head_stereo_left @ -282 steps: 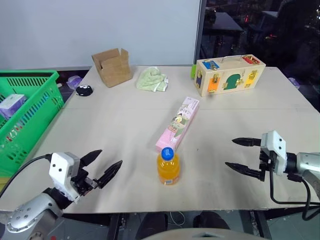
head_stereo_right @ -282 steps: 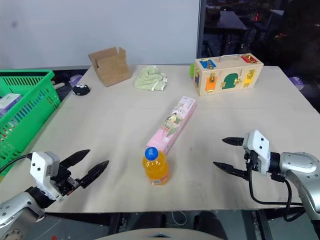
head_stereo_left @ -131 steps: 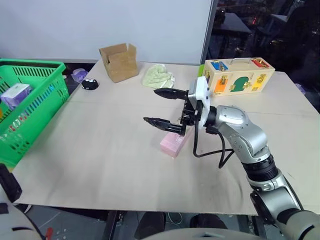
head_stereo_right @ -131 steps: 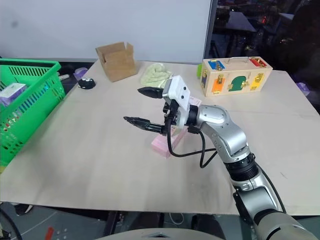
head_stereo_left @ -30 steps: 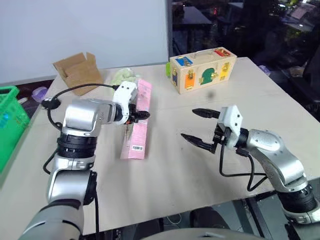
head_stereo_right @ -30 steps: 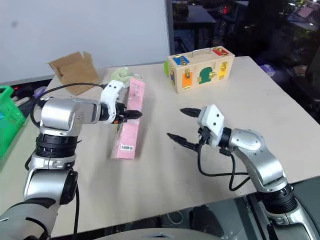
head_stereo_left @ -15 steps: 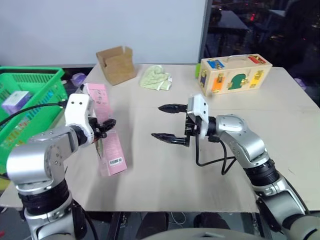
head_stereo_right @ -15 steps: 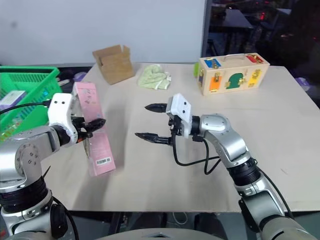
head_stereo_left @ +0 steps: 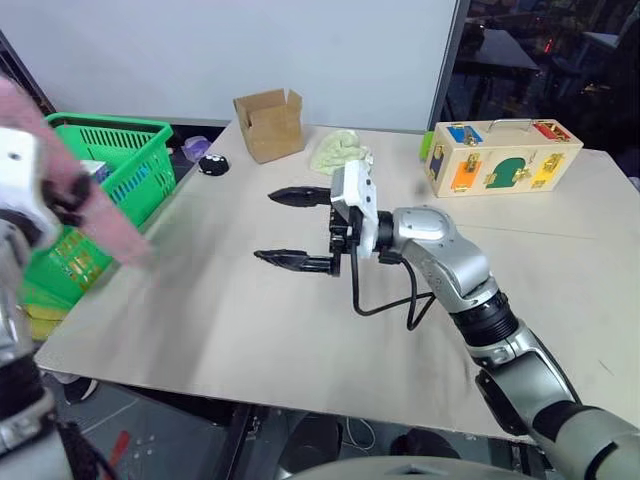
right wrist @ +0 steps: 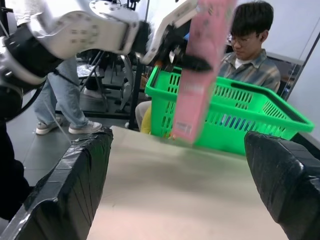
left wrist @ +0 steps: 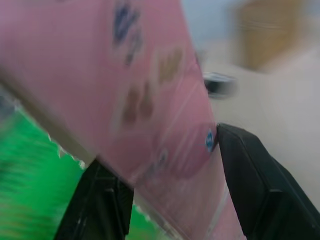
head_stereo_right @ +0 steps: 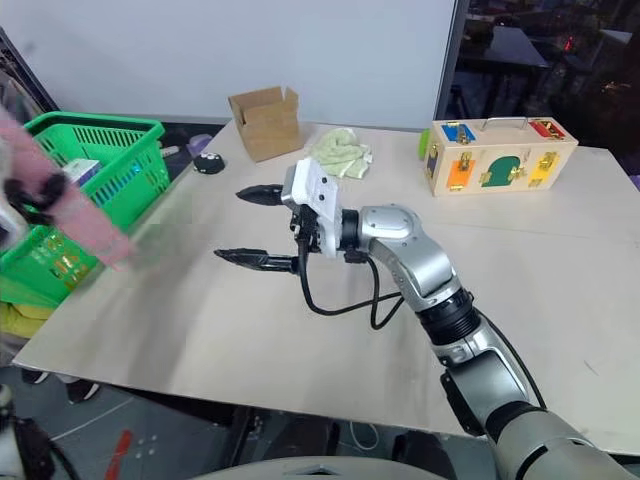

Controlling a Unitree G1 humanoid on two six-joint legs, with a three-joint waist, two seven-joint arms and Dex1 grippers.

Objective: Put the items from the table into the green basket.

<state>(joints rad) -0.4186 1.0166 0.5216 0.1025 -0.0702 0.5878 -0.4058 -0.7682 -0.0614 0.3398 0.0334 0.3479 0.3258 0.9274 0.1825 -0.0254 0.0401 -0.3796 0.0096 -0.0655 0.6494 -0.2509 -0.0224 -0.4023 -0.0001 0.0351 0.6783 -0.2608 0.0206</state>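
**Carton lifted beside the basket, right pincer spread over the counter**

At the near left edge of the head views, the left pincer holds the pink carton clamped between its two black fingers. In the left wrist view the carton sits squeezed between them, one finger on each side. The carton is in the air, off the counter, and it hangs tilted with its long body sloping downward. From the right wrist view it hangs in front of the green basket, near the corner of the counter; whether it is already above the basket opening, I cannot tell.

In the middle of the counter, the right pincer floats above the surface. It points toward the robot's left, to the side of the basket. Its two fingers stand wide apart and nothing is between them.

The basket stands beside the left edge of the counter and has some packages inside.

Farther back on the counter lie a small black object, an open cardboard box and a pale green cloth. A wooden box with coloured latches stands at the far right.

Behind the basket, in the right wrist view, a person sits, and another person stands on the floor.
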